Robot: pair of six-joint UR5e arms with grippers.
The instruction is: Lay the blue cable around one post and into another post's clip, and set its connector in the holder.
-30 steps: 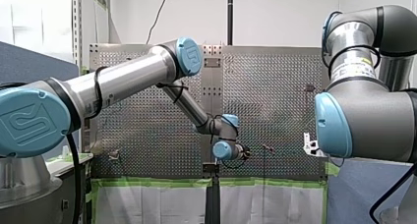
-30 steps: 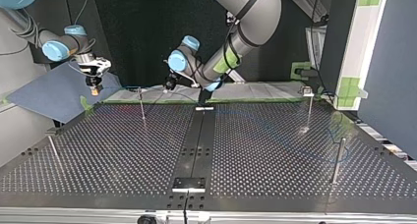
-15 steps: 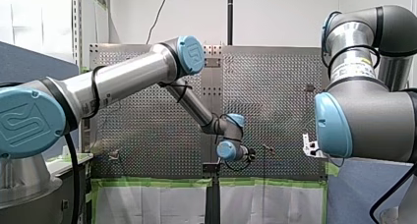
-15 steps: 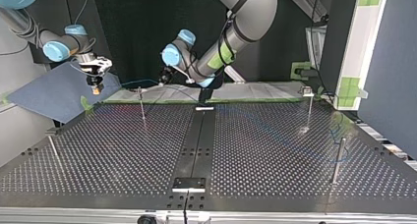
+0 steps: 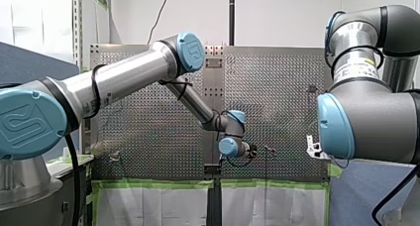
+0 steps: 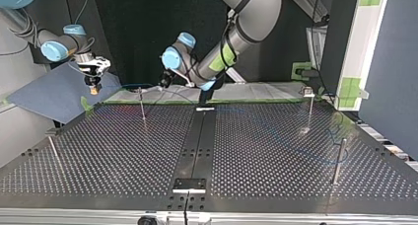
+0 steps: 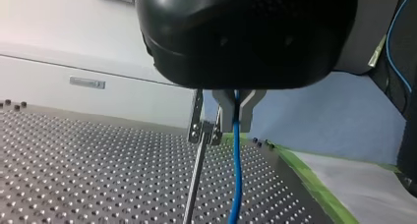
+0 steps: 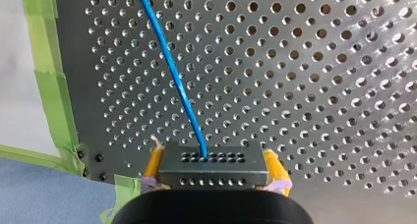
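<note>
Presently my left gripper [image 7: 236, 117] pinches the blue cable [image 7: 235, 184] beside the post [image 7: 195, 180] at the top view's eleven o'clock, and my right gripper [image 8: 214, 163] clamps the connector [image 8: 214, 173]. Best hold it taut when seating it in the clip [image 7: 202, 131].

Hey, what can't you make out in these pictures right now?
Left wrist view: whether the cable sits in the clip; the left claw overlaps it.
Top view: the cable's path over the table; too thin and faint.
Right wrist view: the connector's rear; the right claw's body covers it.
</note>
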